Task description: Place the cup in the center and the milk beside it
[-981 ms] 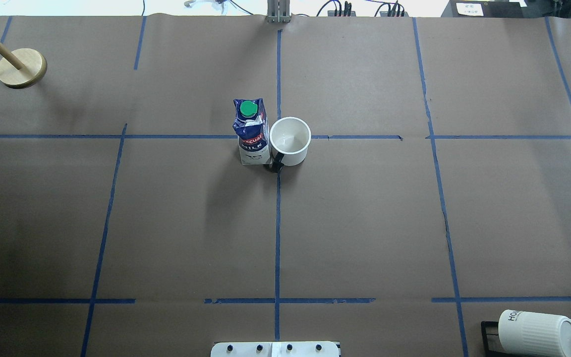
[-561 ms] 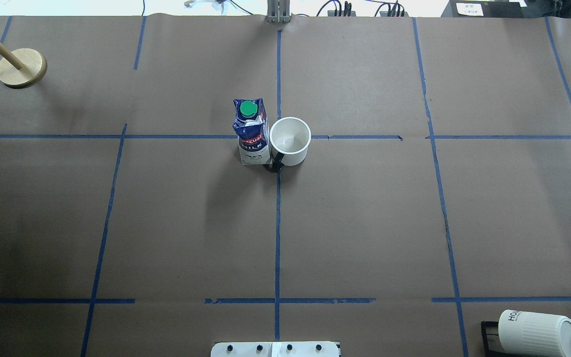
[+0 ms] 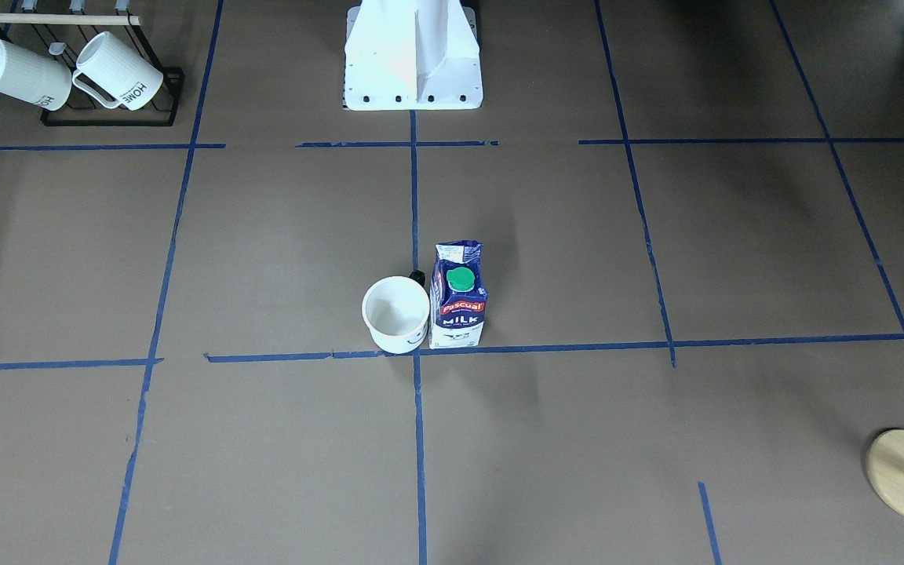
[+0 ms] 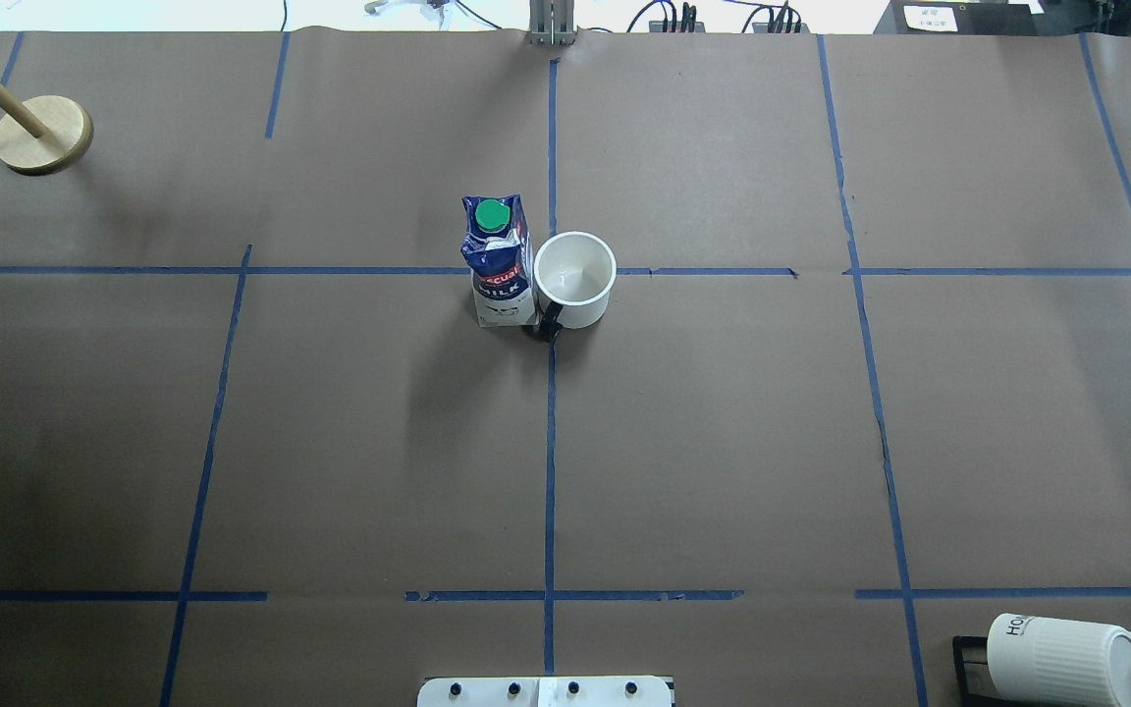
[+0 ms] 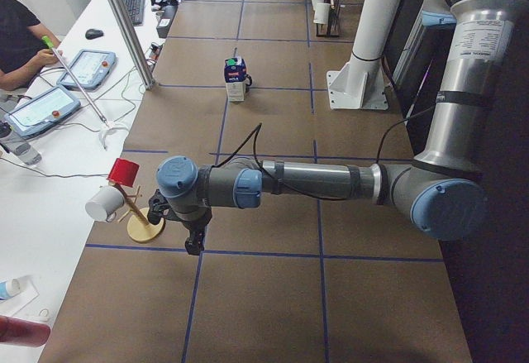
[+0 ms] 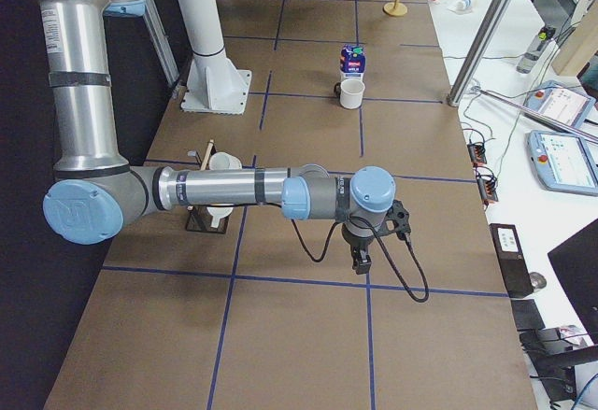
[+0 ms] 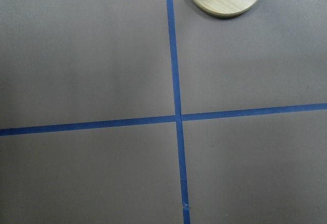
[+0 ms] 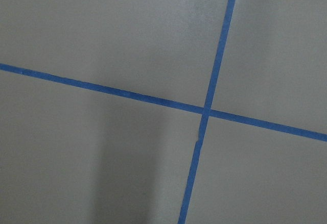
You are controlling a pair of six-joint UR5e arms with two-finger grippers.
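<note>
The white cup stands upright on the center crossing of blue tape, its black handle toward the robot. The blue and white milk carton stands upright right beside it, on the robot's left, touching or nearly touching it. Both also show in the front view: the cup and the milk. My left gripper hangs over the table near the wooden stand, far from both. My right gripper hangs over the opposite end. Both show only in side views, so I cannot tell if they are open or shut.
A wooden mug stand is at the far left corner and holds a red cup and a white one. A black rack with ribbed HOME mugs is at the near right. The robot's white base is at the near edge.
</note>
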